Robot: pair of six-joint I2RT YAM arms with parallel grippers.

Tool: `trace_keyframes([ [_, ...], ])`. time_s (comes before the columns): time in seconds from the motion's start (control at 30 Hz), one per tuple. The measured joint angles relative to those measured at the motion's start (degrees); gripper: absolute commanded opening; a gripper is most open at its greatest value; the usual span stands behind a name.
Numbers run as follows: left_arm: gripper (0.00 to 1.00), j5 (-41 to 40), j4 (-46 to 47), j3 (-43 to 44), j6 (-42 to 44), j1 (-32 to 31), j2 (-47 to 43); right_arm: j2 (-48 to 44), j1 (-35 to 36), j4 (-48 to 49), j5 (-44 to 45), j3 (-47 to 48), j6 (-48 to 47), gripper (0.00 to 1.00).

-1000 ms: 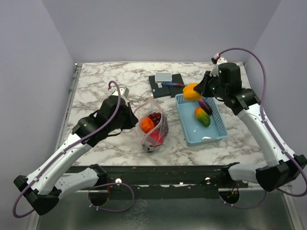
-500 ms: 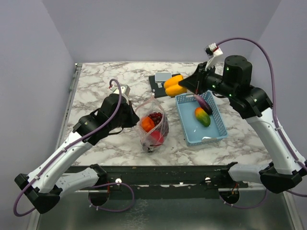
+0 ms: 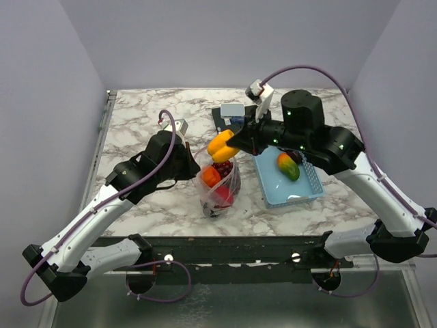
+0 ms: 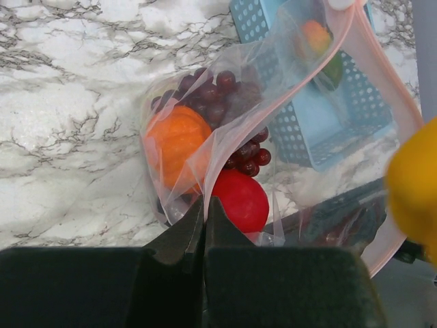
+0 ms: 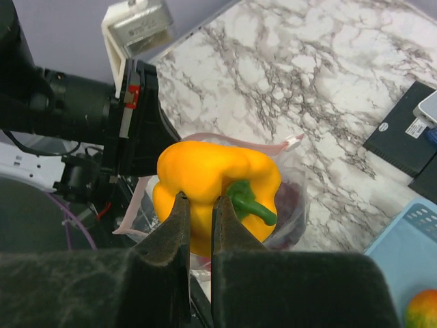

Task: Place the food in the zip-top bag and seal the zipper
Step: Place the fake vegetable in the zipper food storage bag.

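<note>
The zip-top bag (image 3: 218,188) stands on the marble table with its mouth held open. Inside it lie an orange piece (image 4: 176,140), dark grapes (image 4: 225,96) and a red ball (image 4: 239,199). My left gripper (image 4: 205,205) is shut on the bag's rim, where the pink zipper (image 4: 396,82) runs along the mouth. Just above that mouth hangs a yellow pepper (image 3: 222,145) with a green stem, and my right gripper (image 5: 199,201) is shut on this pepper (image 5: 212,174). More food, a red-green-orange piece (image 3: 287,166), lies in the basket.
The light-blue basket (image 3: 293,195) sits right of the bag, partly under my right arm. Black flat items with a small grey device (image 3: 232,111) lie at the back. Purple walls close in the table on three sides.
My right arm has carried the yellow pepper leftward from above the basket to just over the bag's mouth. The left gripper has kept its hold on the bag's rim.
</note>
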Motion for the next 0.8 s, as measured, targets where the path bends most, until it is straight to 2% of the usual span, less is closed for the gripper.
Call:
trace_keyframes([
  [0.27, 0.0, 0.3, -0.2, 1.8, 0.8, 0.0, 0.7, 5.1, 8.2, -4.7, 8.9, 2.1, -4.5, 0.01],
  [0.47, 0.0, 0.4, -0.5, 2.0, 1.0, 0.0, 0.8, 8.0, 12.0, -7.3, 16.6, 3.5, -6.5, 0.01],
  [0.8, 0.0, 0.4, -0.6, 2.3, 1.0, 0.0, 0.8, 11.9, 16.4, -11.1, 24.3, 3.5, -9.7, 0.01],
])
